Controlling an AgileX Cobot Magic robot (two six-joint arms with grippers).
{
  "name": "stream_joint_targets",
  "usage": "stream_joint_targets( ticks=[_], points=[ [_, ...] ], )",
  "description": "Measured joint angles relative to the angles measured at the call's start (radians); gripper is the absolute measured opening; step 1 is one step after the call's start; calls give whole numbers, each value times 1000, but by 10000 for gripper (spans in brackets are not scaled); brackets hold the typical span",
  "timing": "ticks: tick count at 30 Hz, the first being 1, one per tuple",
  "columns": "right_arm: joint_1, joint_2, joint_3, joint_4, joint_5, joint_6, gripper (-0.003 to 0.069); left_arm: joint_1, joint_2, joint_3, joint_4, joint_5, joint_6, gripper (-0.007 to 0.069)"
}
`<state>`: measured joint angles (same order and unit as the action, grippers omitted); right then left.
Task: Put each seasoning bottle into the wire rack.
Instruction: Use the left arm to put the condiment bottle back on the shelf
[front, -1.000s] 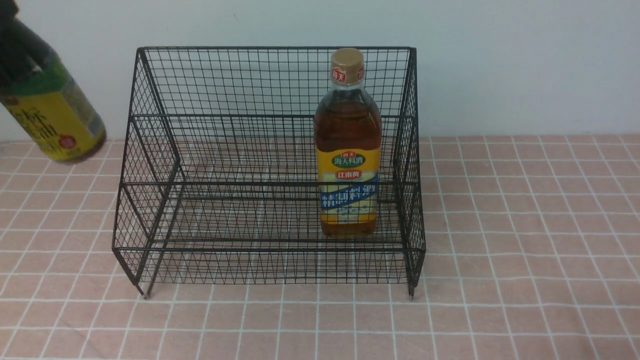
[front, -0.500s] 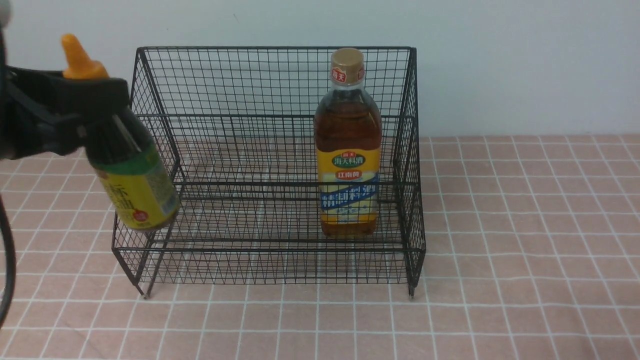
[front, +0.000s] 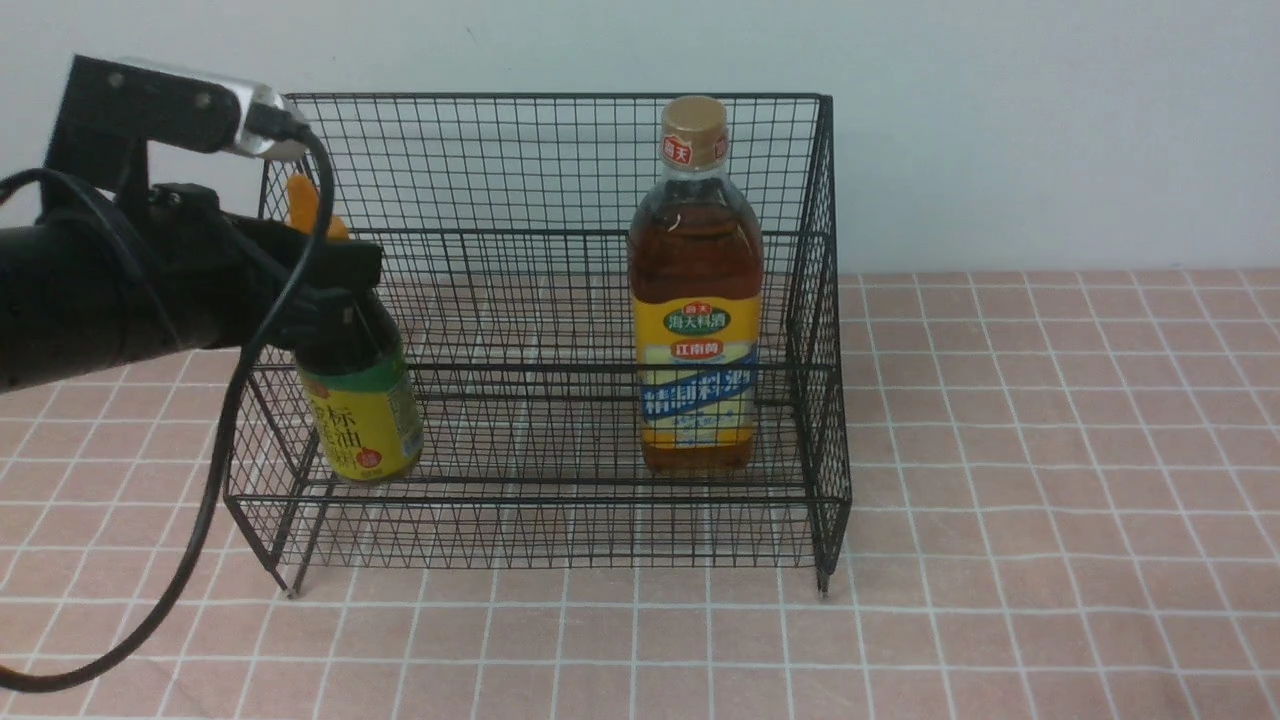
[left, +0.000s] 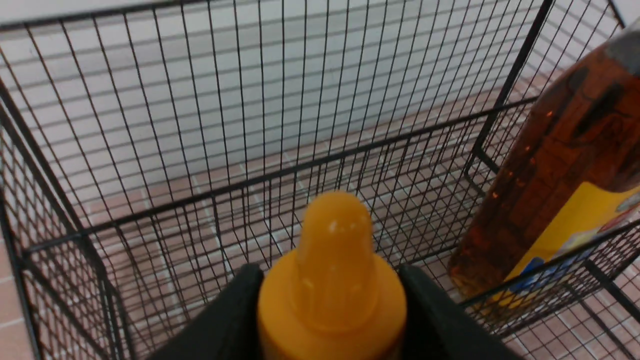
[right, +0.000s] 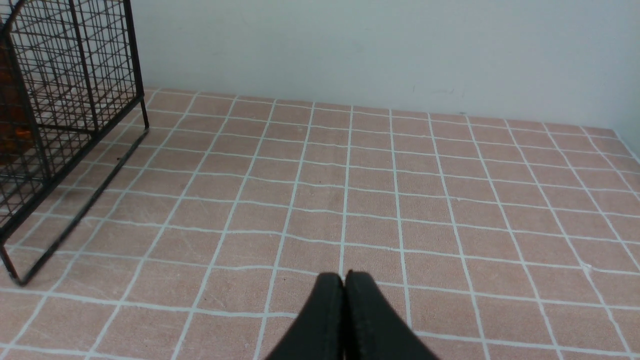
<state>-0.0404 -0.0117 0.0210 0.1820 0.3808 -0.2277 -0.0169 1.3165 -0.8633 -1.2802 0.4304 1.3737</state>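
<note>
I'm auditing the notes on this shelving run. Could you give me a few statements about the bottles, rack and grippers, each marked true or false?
1. The tall amber bottle stands upright inside the wire rack. True.
2. The small dark bottle lies on its side outside the rack. False: the left gripper holds it by the neck, nearly upright, at the rack's left end.
3. The right gripper has its fingers spread open. False: they are shut, holding nothing.
4. The small dark bottle has an orange cap. True.
5. The two bottles touch. False: they are well apart.
</note>
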Motion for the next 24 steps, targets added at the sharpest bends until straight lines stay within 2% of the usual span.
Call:
stream_joint_targets(
  ticks=[6, 11, 16, 24],
  points=[
    [0, 0, 0, 0, 0, 0, -14, -4, 65, 0, 2, 67, 0, 293],
    [0, 0, 0, 0, 0, 0, -14, -6, 111, 0, 91, 119, -1, 286],
    [0, 0, 0, 0, 0, 0, -14, -6, 117, 0, 140, 118, -1, 286],
    [0, 0, 0, 0, 0, 0, -14, -6, 117, 0, 142, 123, -1, 286]
  ],
)
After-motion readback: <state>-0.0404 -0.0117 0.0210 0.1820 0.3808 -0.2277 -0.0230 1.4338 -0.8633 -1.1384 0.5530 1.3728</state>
